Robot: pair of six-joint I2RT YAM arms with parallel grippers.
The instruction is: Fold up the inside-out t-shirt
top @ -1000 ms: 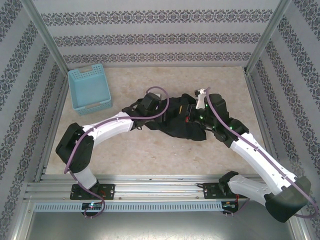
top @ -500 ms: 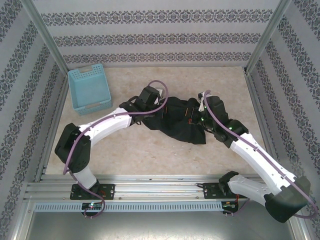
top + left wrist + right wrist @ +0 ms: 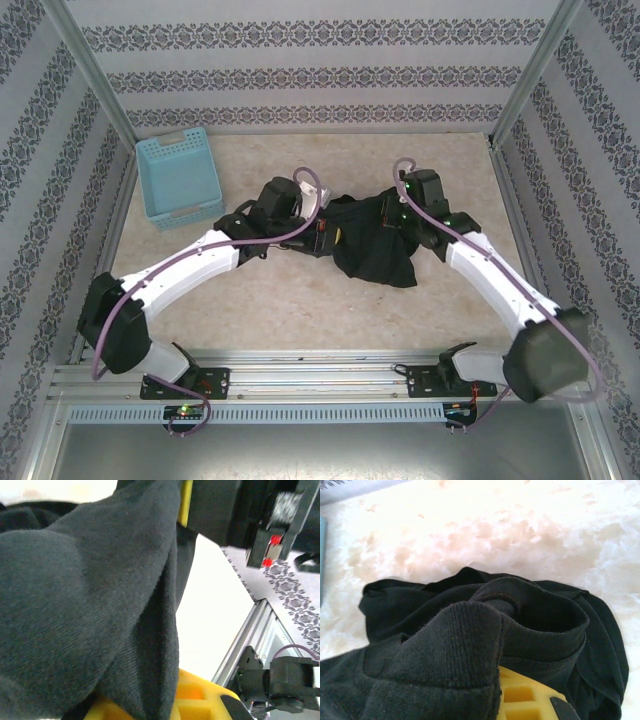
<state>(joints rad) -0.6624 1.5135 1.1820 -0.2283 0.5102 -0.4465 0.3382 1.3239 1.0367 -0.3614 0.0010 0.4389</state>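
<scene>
- Currently my left gripper (image 3: 322, 224): pinching the black cloth.
- My right gripper (image 3: 394, 216): pressed together on that same cloth.
- inside-out t-shirt (image 3: 375, 255): bunched on the table (image 3: 300, 300), strung between both grippers.

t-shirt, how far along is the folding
Done: nothing is folded yet. The t-shirt is a crumpled bunch with no flat panels or creases. In hand: the left gripper has fabric bunched between its fingers, the collar drapes over the lower finger of the right gripper, and the cloth hangs between them. Left: spread it flat, then probably every fold.
</scene>
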